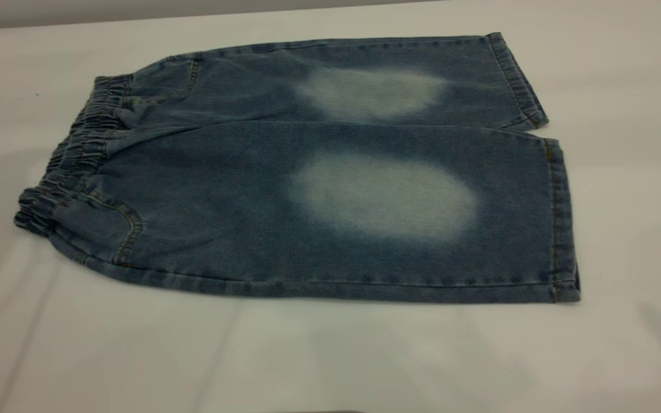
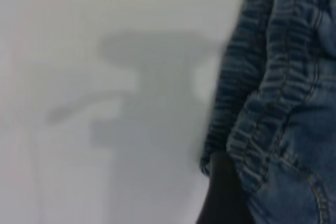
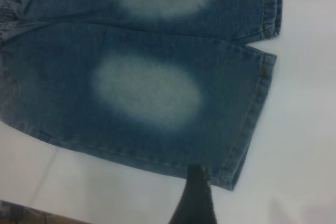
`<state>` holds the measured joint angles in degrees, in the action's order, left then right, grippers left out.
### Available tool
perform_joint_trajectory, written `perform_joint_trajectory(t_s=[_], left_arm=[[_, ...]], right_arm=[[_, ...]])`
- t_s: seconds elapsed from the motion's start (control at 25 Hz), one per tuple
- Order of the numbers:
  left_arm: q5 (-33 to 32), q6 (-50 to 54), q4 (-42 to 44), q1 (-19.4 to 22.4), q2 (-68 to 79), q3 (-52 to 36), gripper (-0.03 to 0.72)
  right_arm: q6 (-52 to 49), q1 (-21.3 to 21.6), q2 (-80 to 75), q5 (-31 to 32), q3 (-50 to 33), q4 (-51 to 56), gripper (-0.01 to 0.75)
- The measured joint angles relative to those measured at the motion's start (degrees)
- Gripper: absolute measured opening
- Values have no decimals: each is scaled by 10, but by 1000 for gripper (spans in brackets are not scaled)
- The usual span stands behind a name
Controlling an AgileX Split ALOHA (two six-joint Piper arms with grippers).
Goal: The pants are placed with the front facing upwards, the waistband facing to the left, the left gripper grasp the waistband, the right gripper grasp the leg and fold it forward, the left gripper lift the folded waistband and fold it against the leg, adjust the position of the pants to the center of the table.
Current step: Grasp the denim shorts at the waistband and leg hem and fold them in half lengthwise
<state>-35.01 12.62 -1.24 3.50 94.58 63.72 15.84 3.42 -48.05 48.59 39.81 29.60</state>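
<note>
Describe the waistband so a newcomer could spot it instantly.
Start at the white table, where denim pants lie flat, spread left to right in the exterior view. Go to their left end: the waistband is the gathered, ribbed elastic strip there. The opposite end's hems are flat and stitched, not puckered.

Neither arm appears in the exterior view. Each wrist view shows only one dark fingertip: the left end effector (image 2: pixel 223 192) and the right end effector (image 3: pixel 195 198), both hanging low.
</note>
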Motion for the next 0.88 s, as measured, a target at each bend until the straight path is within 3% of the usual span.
perform_joint_trajectory(t_s=[0.16, 0.48, 0.72, 0.88], left_arm=[[-63, -28, -8, 24, 7, 41, 454], [-74, -71, -53, 135, 66, 47, 454], [-78, -331, -277, 143, 160, 47, 444], [-82, -428, -380, 143, 196, 41, 444]], right_arm=[[2, 0, 0, -1, 0, 0, 537], [2, 0, 0, -4, 0, 1, 537], [2, 0, 0, -6, 0, 1, 537], [2, 0, 0, -6, 0, 1, 537]])
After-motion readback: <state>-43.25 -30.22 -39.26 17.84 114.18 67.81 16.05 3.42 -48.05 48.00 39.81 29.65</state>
